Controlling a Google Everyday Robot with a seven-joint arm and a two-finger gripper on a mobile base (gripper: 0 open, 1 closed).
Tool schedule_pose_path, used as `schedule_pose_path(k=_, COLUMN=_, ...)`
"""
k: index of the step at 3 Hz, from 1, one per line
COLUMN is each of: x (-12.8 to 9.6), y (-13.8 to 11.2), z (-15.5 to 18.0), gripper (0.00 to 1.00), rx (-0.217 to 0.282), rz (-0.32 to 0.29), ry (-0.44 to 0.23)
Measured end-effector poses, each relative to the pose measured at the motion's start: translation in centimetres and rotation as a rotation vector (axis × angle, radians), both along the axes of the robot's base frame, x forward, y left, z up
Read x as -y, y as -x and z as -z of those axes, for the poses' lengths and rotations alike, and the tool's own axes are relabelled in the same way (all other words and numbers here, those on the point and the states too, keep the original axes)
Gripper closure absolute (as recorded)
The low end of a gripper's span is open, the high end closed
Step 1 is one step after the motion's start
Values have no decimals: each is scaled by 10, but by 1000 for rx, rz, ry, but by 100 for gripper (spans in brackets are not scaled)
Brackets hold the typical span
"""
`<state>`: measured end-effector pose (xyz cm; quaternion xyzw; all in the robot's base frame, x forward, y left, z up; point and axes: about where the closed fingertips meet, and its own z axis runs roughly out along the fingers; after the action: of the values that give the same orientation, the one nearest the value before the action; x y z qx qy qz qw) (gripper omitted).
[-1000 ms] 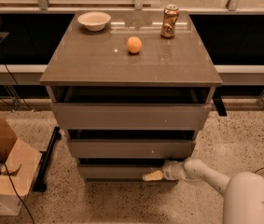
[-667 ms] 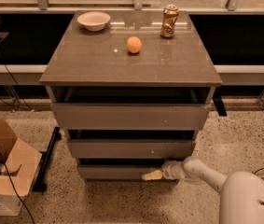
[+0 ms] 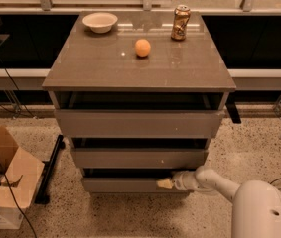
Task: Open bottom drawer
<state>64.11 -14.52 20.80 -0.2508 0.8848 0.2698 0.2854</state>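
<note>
The bottom drawer point(image 3: 125, 185) is the lowest and narrowest of three plain grey-brown fronts on the cabinet. A dark gap shows above its front. My gripper point(image 3: 166, 184) reaches in from the lower right on a white arm. Its pale tip lies against the right part of the bottom drawer's front, at its top edge. The middle drawer point(image 3: 140, 157) and the top drawer point(image 3: 140, 124) sit above it.
On the cabinet top point(image 3: 100, 68) stand a white bowl point(image 3: 100, 22), an orange point(image 3: 142, 47) and a drinks can point(image 3: 180, 22). An open cardboard box point(image 3: 3, 182) lies on the speckled floor at the left. Cables run at the far left and right.
</note>
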Motion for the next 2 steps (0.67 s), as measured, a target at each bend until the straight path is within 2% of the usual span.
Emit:
schedule_pose_path(k=1, x=0, y=0, z=0, gripper=46, rx=0, rz=0, ry=0)
schedule_pose_path(k=2, x=-21, y=31, z=8, gripper=23, rx=-85, rz=-105, ry=42)
